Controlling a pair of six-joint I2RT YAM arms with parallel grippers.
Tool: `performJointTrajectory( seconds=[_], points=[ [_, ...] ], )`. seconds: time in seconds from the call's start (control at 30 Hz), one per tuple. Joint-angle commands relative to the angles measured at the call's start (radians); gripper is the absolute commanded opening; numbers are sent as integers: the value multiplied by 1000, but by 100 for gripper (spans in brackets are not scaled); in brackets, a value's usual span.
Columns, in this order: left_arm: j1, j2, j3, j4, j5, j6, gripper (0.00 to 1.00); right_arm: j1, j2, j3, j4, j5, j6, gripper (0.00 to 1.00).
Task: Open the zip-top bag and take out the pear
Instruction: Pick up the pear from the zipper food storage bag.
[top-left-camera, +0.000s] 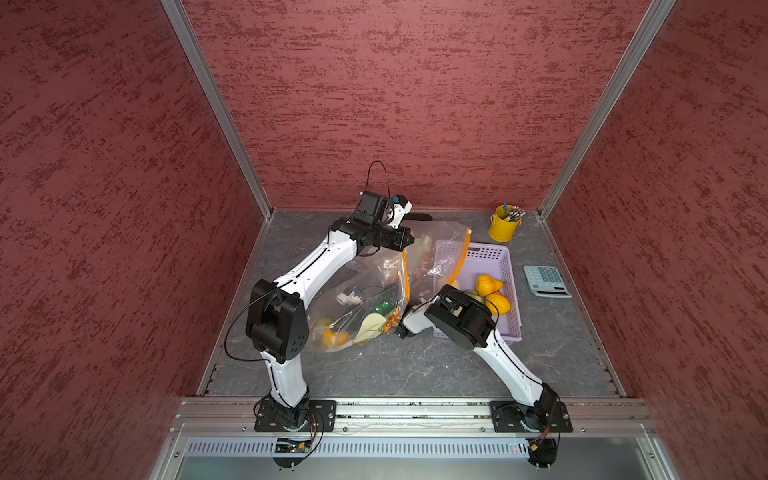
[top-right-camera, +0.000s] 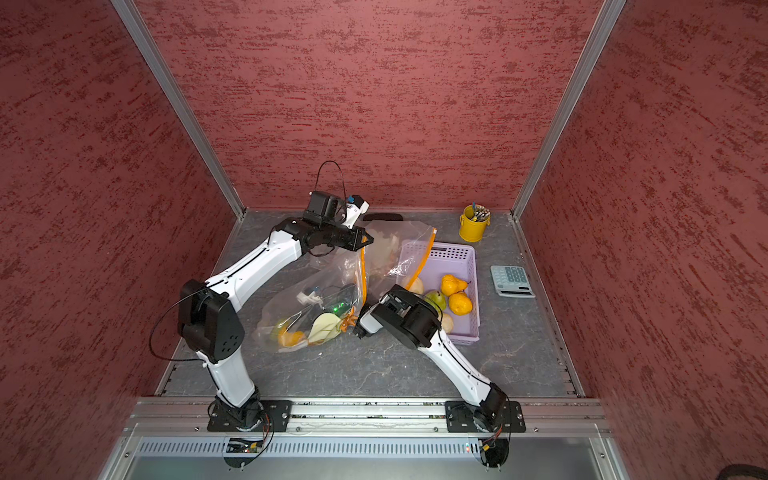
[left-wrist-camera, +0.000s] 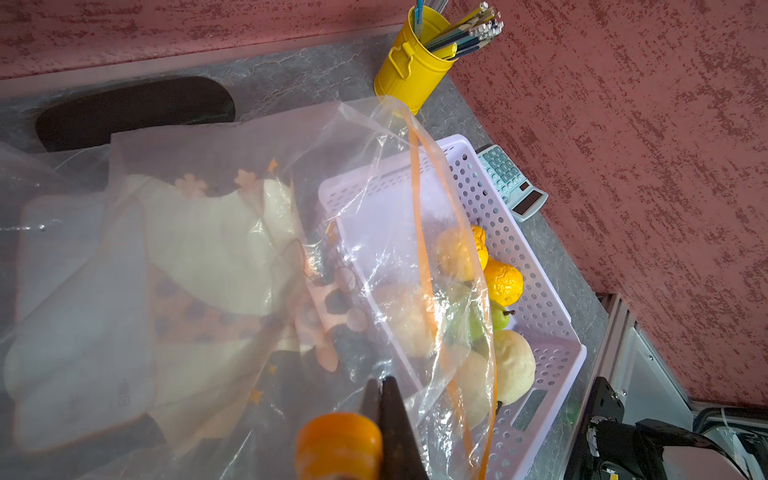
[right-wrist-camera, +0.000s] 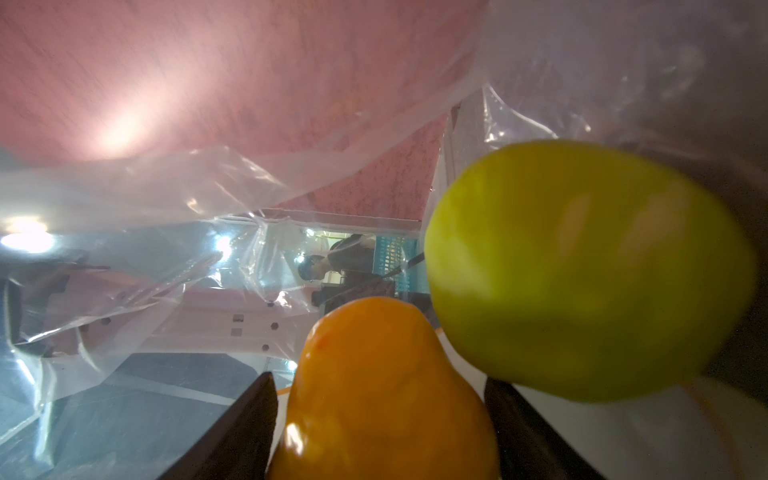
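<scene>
The clear zip-top bag (top-left-camera: 365, 291) (top-right-camera: 320, 291) lies mid-table, its orange zip strip (top-left-camera: 406, 278) parted. My left gripper (left-wrist-camera: 380, 380) (top-left-camera: 409, 240) is shut on the bag's upper lip and holds it up. My right gripper (right-wrist-camera: 377, 377) is inside the bag, where the top views hide its fingers. Its jaws stand on either side of an orange pear (right-wrist-camera: 386, 395) (top-left-camera: 332, 337), with a thin gap showing on one side. A green pear (right-wrist-camera: 582, 270) rests right beside it. A cream printed item (left-wrist-camera: 216, 245) also shows through the film.
A lilac basket (top-left-camera: 505, 257) at the right holds several pears (top-left-camera: 488, 284), with the bag's other lip draped over its back left corner. A yellow pencil cup (top-left-camera: 503, 226) and a calculator (top-left-camera: 546, 280) sit by the right wall. A black object (top-left-camera: 417, 217) lies at the back.
</scene>
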Motion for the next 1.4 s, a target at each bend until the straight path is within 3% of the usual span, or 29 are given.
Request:
performJointTrajectory(
  seconds=[0.0, 0.3, 0.4, 0.47, 0.67, 0.73, 0.8, 0.9, 0.97, 1.1, 1.23, 1.37],
  points=[
    [22, -122, -82, 279, -68, -23, 0, 40, -6, -2, 69, -24, 12, 67],
    [14, -347, -300, 296, -154, -18, 0, -9, -119, -96, 69, 28, -1, 50],
    [18, -404, -356, 302, -192, -20, 0, -26, -147, -123, 68, 38, -1, 49],
    [28, -436, -380, 301, -206, -14, 0, -50, -161, -153, 69, 69, 6, 42],
    [51, -490, -420, 295, -263, -5, 0, -128, -286, -220, 32, 113, -22, 39],
    [51, -515, -439, 308, -277, -14, 0, -146, -380, -248, -161, 125, -124, 39],
    [52, -536, -445, 300, -301, -22, 0, -158, -486, -274, -426, 161, -308, 39],
    [52, -570, -452, 283, -314, -38, 0, -167, -642, -250, -914, 272, -629, 39],
    [51, -597, -459, 282, -295, -64, 0, -168, -697, -225, -1116, 357, -747, 40],
    [38, -654, -455, 267, -263, -86, 0, -169, -740, -180, -1347, 521, -896, 40],
    [37, -701, -423, 211, -242, -102, 0, -159, -654, -15, -1605, 689, -1009, 38],
    [40, -772, -418, 165, -262, -104, 0, -149, -587, 44, -1628, 812, -1016, 36]
  ],
)
